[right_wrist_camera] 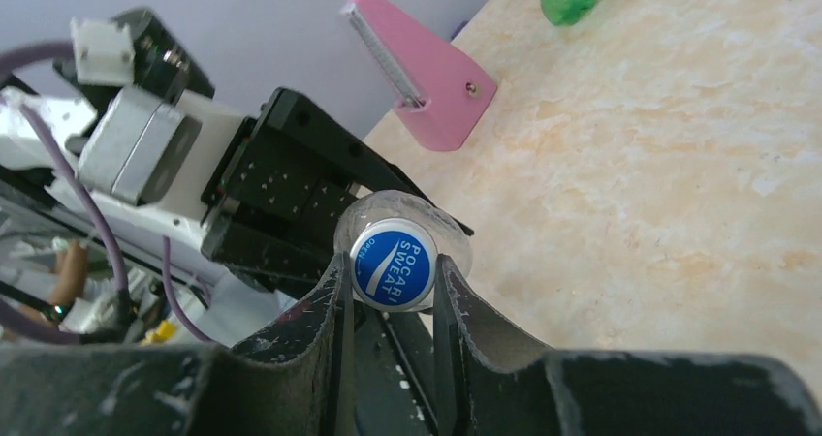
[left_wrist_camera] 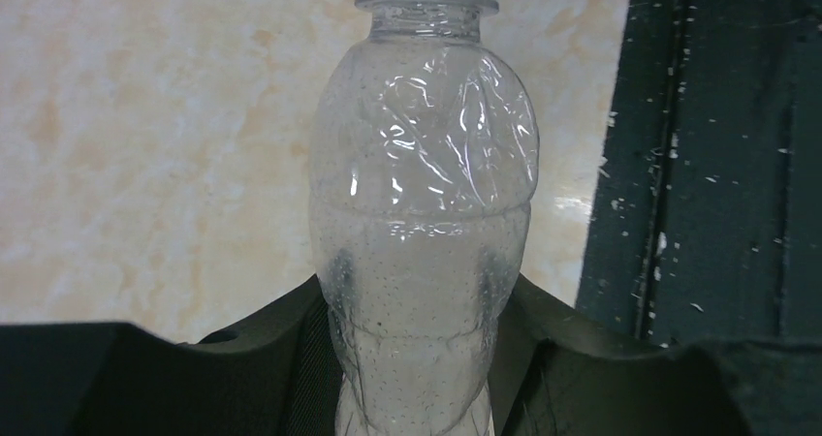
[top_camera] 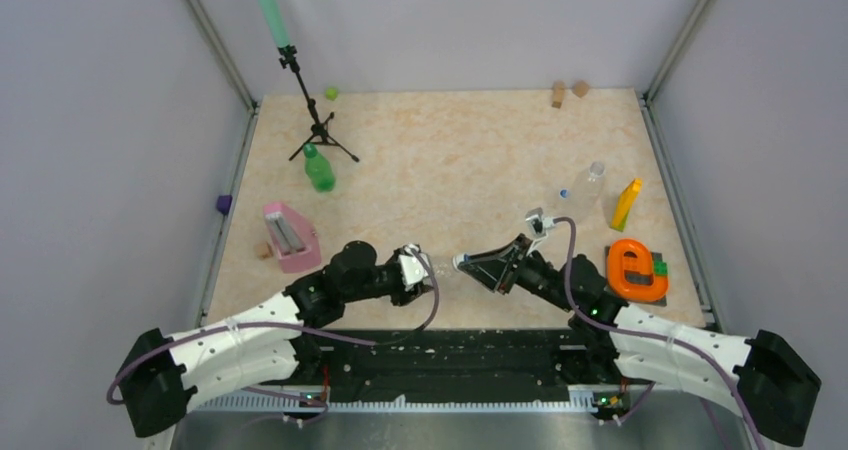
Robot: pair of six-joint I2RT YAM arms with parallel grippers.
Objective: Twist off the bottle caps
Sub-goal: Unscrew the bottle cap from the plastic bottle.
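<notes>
Three bottles are on view: green bottle (top_camera: pixel 319 170) far left, clear bottle (top_camera: pixel 585 185) far right, held bottle (left_wrist_camera: pixel 422 213) near centre. Left gripper (top_camera: pixel 415 267) clamps the held bottle's body. Right gripper (top_camera: pixel 468 262) pinches its one blue cap (right_wrist_camera: pixel 393 274).

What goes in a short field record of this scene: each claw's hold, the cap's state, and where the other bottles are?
left claw: shut on the held bottle, around its lower body
right claw: shut on the blue cap
blue cap: seated on the held bottle's neck
green bottle: upright, far left, beside the tripod
second clear bottle: far right, next to the yellow block
</notes>
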